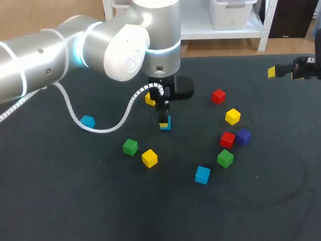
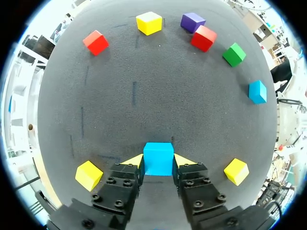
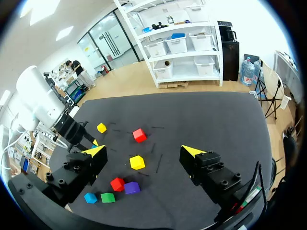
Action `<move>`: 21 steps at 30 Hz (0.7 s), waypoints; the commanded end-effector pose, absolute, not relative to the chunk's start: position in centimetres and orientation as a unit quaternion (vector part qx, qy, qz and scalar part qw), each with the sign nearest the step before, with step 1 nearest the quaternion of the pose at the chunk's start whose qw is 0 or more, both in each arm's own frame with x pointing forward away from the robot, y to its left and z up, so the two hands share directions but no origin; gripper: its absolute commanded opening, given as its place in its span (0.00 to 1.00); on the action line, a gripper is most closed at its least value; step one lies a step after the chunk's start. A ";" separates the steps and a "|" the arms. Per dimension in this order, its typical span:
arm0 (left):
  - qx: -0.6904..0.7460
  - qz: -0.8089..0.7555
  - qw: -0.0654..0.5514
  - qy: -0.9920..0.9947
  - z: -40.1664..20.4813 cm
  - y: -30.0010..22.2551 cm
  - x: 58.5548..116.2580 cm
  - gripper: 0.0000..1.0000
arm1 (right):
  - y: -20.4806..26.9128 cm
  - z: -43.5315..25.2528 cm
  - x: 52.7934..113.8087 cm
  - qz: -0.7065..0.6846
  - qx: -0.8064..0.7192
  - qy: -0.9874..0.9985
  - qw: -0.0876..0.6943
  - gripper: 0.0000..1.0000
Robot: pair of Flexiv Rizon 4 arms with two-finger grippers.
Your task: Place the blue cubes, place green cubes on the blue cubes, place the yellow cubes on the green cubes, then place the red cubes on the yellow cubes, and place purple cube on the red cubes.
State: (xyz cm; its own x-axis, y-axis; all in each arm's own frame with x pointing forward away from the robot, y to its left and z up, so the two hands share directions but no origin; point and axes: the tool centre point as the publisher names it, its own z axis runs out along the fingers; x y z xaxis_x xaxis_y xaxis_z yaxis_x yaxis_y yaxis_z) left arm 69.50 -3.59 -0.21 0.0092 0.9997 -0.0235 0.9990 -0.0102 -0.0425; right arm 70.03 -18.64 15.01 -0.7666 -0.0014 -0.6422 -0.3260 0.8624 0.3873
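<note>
My left gripper stands over the middle of the dark mat, shut on a blue cube that sits low at the mat between its yellow tips. Two other blue cubes lie apart on the mat. Green cubes, yellow cubes, red cubes and a purple cube are scattered singly. A third yellow cube is half hidden behind the left gripper. My right gripper hangs open and empty at the far right edge, away from all cubes.
The left arm's white cable hangs in a loop above the mat, in front of the left blue cube. The red and purple cubes on the right touch or nearly touch. Bare mat spreads along the front and at the right.
</note>
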 end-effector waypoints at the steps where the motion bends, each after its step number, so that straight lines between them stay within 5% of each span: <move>1: -0.711 0.023 0.008 -0.702 -0.3 -3.6 69.6 0.00 | -18.6 15.0 70.0 0.244 -0.089 0.907 0.330 1.00; 9: -0.713 0.024 0.012 -0.701 -0.3 -3.6 69.6 0.00 | -18.6 15.0 70.0 0.244 -0.089 0.907 0.330 1.00; 12: -0.713 0.025 0.015 -0.701 -0.3 -3.6 69.6 0.40 | -18.6 15.0 70.0 0.244 -0.089 0.907 0.330 1.00; 14: -0.713 0.026 0.015 -0.700 -0.3 -3.6 69.6 0.49 | -18.6 15.0 70.0 0.244 -0.089 0.907 0.330 1.00; 17: -0.713 0.029 0.016 -0.700 -0.3 -3.7 69.6 1.00 | -18.6 15.0 70.0 0.244 -0.089 0.907 0.330 1.00; 21: -0.714 0.031 0.014 -0.700 -0.1 -3.7 69.6 1.00 | -18.6 15.0 70.0 0.244 -0.089 0.907 0.330 1.00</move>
State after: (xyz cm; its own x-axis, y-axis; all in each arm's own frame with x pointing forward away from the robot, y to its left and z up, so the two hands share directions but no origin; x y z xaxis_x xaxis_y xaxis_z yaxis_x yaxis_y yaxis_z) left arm 69.28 -3.65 -0.25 0.0164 0.9996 -0.0251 0.9982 -0.0178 -0.0566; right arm 70.03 -18.64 15.01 -0.7666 -0.0014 -0.6422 -0.3260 0.8624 0.3873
